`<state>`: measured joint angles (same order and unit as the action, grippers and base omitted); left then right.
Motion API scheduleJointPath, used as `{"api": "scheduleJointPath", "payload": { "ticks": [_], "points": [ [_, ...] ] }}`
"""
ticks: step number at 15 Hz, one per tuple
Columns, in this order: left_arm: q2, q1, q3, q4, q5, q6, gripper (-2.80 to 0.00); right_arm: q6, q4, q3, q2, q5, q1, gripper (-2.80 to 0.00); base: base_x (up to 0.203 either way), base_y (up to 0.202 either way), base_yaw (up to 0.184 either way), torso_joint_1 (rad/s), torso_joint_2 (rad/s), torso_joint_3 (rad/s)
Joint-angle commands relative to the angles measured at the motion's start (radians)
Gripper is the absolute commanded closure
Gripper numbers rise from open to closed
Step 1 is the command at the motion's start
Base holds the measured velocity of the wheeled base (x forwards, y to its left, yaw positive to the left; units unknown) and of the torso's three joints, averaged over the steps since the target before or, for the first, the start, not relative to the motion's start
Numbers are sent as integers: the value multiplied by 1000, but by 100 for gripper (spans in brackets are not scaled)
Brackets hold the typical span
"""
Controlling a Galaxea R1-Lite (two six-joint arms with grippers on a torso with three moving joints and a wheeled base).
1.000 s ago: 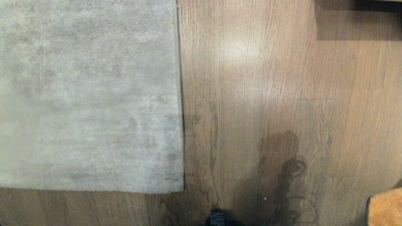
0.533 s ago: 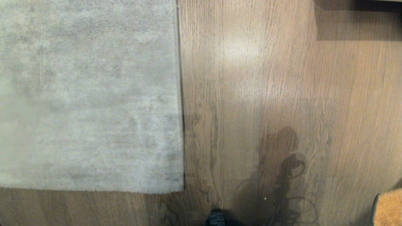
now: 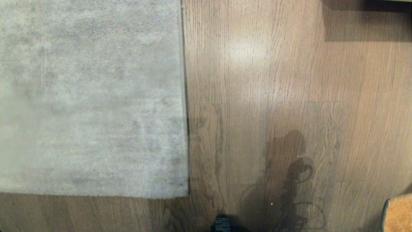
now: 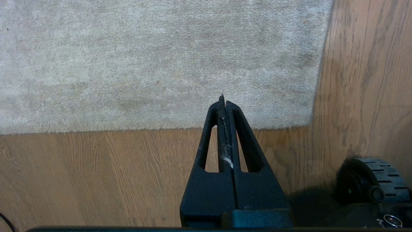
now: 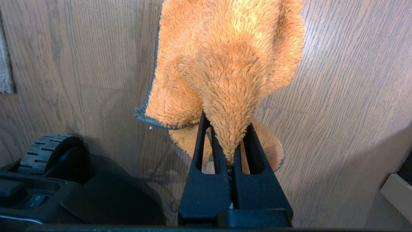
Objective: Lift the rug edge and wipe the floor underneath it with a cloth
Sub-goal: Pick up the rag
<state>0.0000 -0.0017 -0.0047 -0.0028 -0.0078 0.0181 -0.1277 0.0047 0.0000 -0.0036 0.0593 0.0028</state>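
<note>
The pale grey rug [image 3: 90, 96] lies flat on the left of the head view. Its rug edge [image 3: 184, 96] runs straight down to a corner [image 3: 187, 195]. Brown wood-grain floor [image 3: 257, 112] fills the right side. The orange fuzzy cloth [image 3: 398, 215] with its dark trim peeks in at the lower right corner. In the right wrist view my right gripper [image 5: 227, 121] is shut on a fold of the cloth [image 5: 231, 58], which hangs above the floor [image 5: 338, 96]. My left gripper [image 4: 222, 100] is shut and holds nothing but some lint, above the floor [image 4: 96, 174] beside the rug's near border [image 4: 161, 129].
A black wheel of my base [image 4: 373, 180] sits close to the rug corner and shows in the right wrist view too [image 5: 48, 151]. A dark shadowed piece of furniture [image 3: 367, 19] is at the far right. A pale board edge [image 5: 396, 193] lies near the right arm.
The cloth at the lower right of the head view has slid a little further right, out of the picture. The rug and the left gripper have not moved.
</note>
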Motion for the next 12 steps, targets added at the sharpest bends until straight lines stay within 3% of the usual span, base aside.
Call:
{"api": "scheduleJointPath", "payload": {
  "ticks": [1, 12],
  "points": [
    [0, 0, 0, 0, -1, 0, 0, -1, 0, 0, 4, 1, 0, 0, 0, 0, 0, 0, 0, 0],
    [0, 0, 0, 0, 0, 0, 0, -1, 0, 0, 4, 1, 0, 0, 0, 0, 0, 0, 0, 0]
  ]
}}
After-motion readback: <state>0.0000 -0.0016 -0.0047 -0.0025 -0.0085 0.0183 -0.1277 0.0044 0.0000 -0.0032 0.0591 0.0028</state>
